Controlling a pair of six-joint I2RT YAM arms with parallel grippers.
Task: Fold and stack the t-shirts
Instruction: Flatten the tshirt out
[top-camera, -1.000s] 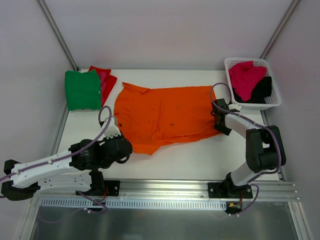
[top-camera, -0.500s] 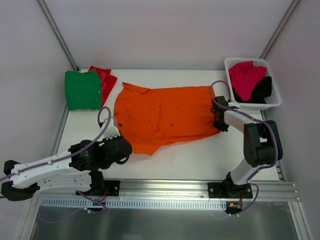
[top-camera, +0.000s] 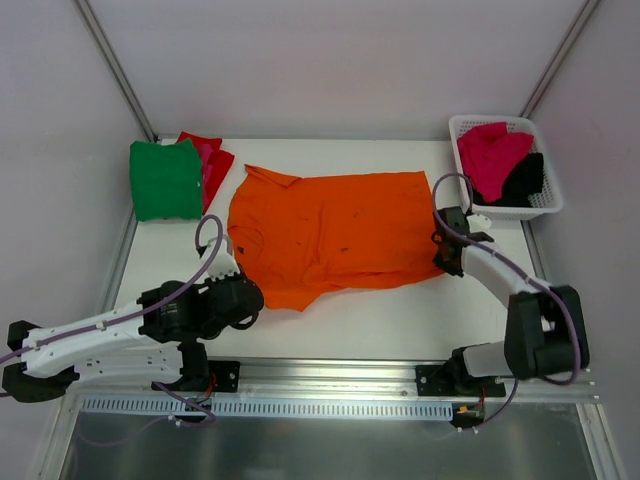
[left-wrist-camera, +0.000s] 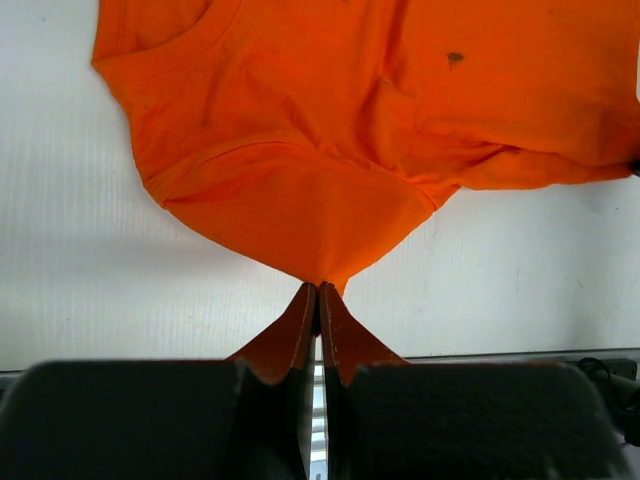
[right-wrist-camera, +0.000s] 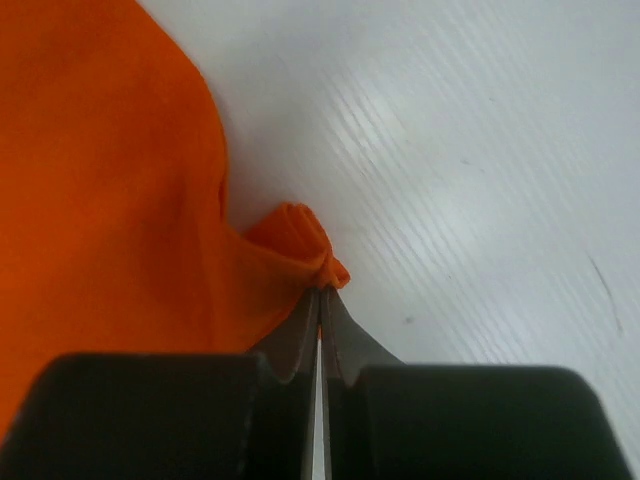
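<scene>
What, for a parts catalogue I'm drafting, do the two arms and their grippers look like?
Both the left arm and right arm have white links, black joints and a looping lilac cable. The left gripper and right gripper each have a blocky black body with two tapered fingers.

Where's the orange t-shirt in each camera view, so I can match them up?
Top external: orange t-shirt spread out mid-table.
Left wrist: orange t-shirt fills the upper frame, with one corner pinched in the left gripper.
Right wrist: orange t-shirt covers the left side, with a bunched corner pinched in the right gripper.
Shared landmark: the white table beneath it.
</scene>
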